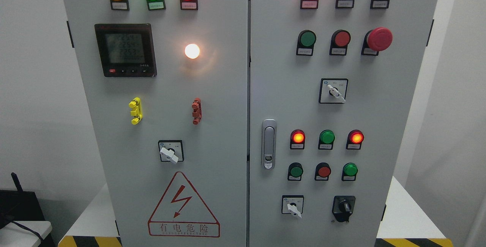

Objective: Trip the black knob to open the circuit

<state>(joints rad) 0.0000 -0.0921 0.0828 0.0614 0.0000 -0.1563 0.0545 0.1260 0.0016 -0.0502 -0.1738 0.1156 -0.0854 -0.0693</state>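
Fingers of neither hand show in the head view, so whether they are released or clenched cannot be told, nor which arm is nearer. On the cabinet (212,87), the black knob (344,206) sits low on the right door, right of a white-handled switch (292,206), its pointer roughly upright.

The black knob (344,206) is sitting way down in the bottom right corner of the right-hand cabinet door (395,118), last thing in the lowest row. It's a small rotary switch, round black body on a black backing plate that's looking a bit wider at the top and tapering to a little tab underneath. The grip ridge across the front is tilting slightly, running roughly upper left to lower right, with a pale marking on it that's too tiny to read. Nothing is touching it.
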